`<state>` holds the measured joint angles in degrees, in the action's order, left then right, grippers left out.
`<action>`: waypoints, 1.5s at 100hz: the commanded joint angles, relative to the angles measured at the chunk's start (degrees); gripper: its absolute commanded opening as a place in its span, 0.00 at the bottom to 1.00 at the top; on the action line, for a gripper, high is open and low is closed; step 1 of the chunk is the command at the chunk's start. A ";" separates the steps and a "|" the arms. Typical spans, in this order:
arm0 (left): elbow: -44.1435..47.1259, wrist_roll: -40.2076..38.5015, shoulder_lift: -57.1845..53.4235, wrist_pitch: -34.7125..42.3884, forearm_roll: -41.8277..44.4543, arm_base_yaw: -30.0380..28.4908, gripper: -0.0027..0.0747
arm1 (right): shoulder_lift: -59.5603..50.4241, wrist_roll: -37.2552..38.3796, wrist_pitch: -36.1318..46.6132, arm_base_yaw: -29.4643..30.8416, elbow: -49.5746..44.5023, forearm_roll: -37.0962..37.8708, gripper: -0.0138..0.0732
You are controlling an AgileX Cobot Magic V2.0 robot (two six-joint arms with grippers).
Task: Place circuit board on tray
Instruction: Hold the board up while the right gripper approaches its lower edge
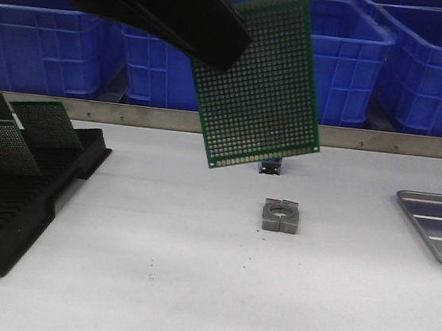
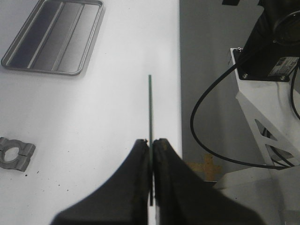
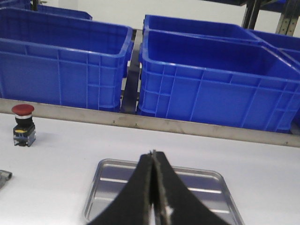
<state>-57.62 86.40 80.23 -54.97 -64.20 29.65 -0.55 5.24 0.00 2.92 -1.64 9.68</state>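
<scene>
The left claw (image 1: 218,49) hangs high over the worktop (image 1: 191,290), its dark fingers clamped on the upper left corner of the green circuit board (image 1: 260,82), and the board dangles in the air, tilted a touch, its grid of tiny holes facing the front camera. From the left wrist camera the board (image 2: 150,112) shows edge-on as a thin green line, pinched tight between the two black fingers (image 2: 136,164), no gap either side. The tray (image 1: 438,226) sits at the right edge of the front view, flat on the worktop, well apart from the hanging board and with nothing on the part that shows; the left wrist camera picks up the same tray (image 2: 54,70) with its pale ridge lines. The right claw (image 3: 153,187) hovers above the near rim of the tray (image 3: 112,168), its fingers pressed together with nothing visible between them. Below the board, a small grey metal block (image 1: 281,216) with a round hole lies on the worktop, and just behind it a little dark switch box (image 1: 270,168) peeks out under the board's lower edge; the right wrist camera shows it as a red-capped push button (image 3: 23,124). On the left, a black slotted rack (image 1: 17,206) carries more green boards (image 1: 4,145) standing at a slant. Blue crates (image 1: 51,42) line the back behind a metal rail.
</scene>
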 commanded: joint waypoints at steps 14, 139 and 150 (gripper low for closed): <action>-1.76 -0.62 -1.50 0.19 -4.02 0.55 0.01 | -1.15 1.00 7.16 0.09 0.33 -0.40 0.09; -1.76 -0.62 -1.50 0.79 -4.02 0.55 0.01 | 51.47 -59.46 -47.96 -0.30 37.33 -65.28 0.86; -1.76 -0.62 -1.50 0.79 -4.02 0.55 0.01 | 55.73 -73.34 -51.44 -1.54 37.33 -77.49 0.84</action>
<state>-57.62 86.28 80.23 -54.00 -64.20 29.65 52.47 -54.67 -49.60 2.43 33.71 -54.51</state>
